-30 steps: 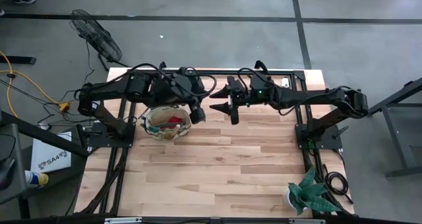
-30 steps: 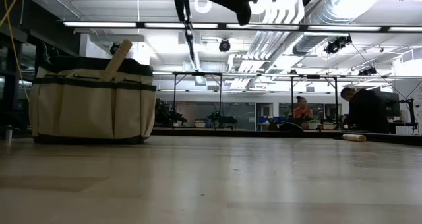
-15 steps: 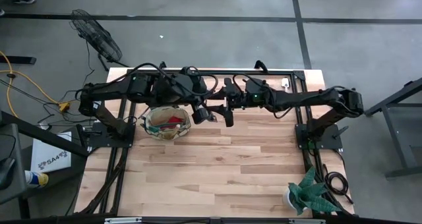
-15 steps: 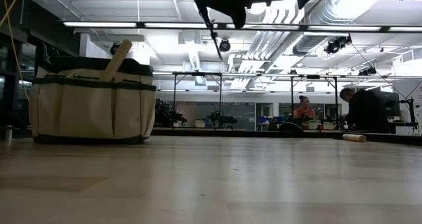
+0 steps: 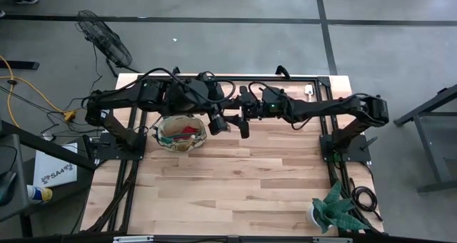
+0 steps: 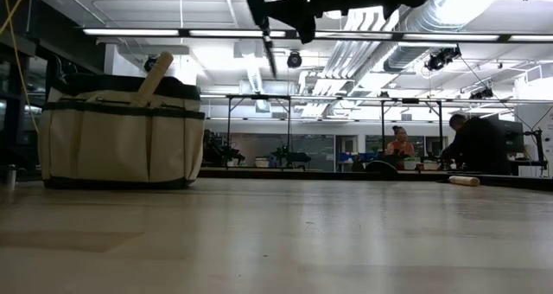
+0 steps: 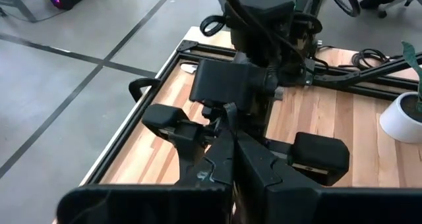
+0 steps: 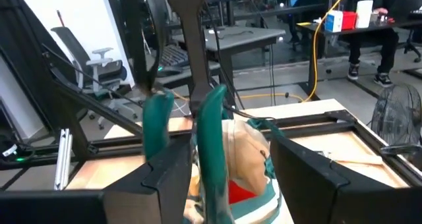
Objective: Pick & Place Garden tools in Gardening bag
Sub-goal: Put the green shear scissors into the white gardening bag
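The gardening bag (image 5: 181,133) stands on its base at the table's far left, beige with green trim (image 6: 121,130). A wooden tool handle (image 6: 155,73) sticks out of it and a red item (image 5: 189,131) lies inside. Just right of the bag and high above the table, my left gripper (image 5: 218,123) is shut on the green-handled pruning shears (image 8: 212,138). My right gripper (image 5: 243,126) faces it from the table's right side, open. Its fingers (image 8: 310,178) stand about the hanging green handles; whether they touch, I cannot tell. My left gripper holds the shears by their dark upper end (image 8: 188,79), above the two green handles. Its own shut fingers (image 7: 227,148) hide the place of contact in the left wrist view. The shears hang clear of the table, handles down, beside the bag's right rim.
A white pot with a spiky green plant (image 5: 334,209) stands at the table's near right corner. A small light cylinder (image 6: 463,181) lies far to the right. The near half of the table (image 5: 235,186) is bare wood. People sit in the room beyond (image 6: 397,143).
My right gripper has moved toward the table's left, up to my left gripper and the hanging shears, and sunk a little. Its fingers now stand around the green handles. The bag has not moved.
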Motion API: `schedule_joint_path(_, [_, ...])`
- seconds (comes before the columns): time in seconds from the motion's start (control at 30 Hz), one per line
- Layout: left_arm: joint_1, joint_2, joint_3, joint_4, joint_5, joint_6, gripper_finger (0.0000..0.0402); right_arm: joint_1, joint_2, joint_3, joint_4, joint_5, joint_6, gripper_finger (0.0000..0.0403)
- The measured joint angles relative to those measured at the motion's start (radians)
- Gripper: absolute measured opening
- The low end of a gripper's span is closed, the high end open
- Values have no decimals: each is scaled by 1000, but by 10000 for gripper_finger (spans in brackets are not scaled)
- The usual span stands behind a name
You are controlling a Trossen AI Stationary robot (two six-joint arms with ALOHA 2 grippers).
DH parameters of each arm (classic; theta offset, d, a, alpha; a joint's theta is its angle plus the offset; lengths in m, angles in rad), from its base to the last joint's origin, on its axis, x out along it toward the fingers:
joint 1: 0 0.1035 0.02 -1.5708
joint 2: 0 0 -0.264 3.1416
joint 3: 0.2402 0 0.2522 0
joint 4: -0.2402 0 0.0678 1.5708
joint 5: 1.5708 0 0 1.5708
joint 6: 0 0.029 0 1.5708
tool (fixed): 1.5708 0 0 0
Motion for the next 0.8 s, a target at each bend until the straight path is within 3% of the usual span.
schedule_joint_path(0.37, [0,0,0,-4,0,0,0,0,63,102,-57,-1,1,195])
schedule_joint_path(0.8, [0,-1,0,-7,-8,0,0,2,58,107,-112,1,47,195])
